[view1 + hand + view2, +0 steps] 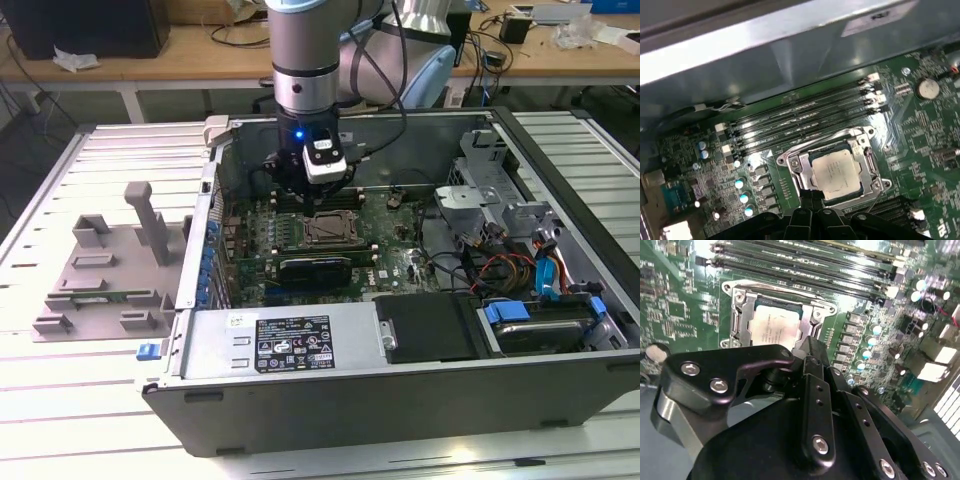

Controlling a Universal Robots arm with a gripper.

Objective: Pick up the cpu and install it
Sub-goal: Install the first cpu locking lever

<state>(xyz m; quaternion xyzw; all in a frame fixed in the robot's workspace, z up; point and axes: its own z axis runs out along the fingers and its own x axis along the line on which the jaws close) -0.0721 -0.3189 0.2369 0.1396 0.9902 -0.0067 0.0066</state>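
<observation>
The cpu (775, 327) (835, 172), a small square chip with a silver-grey top, lies flat inside the metal-framed socket (330, 228) on the green motherboard. The socket's frame surrounds it and nothing grips it. My gripper (300, 188) hangs just above the board inside the open computer case, beside the socket on the side of the memory slots. In both wrist views its black tips (810, 347) (811, 197) come together at the chip's edge, shut with nothing between them.
Long memory slots (800, 122) run beside the socket, towards the case wall (360, 125). A black expansion card (315, 268) lies in front of the socket. Drive bays and coloured cables (520, 270) crowd the exterior view's right. A grey fixture (110, 270) stands outside the case.
</observation>
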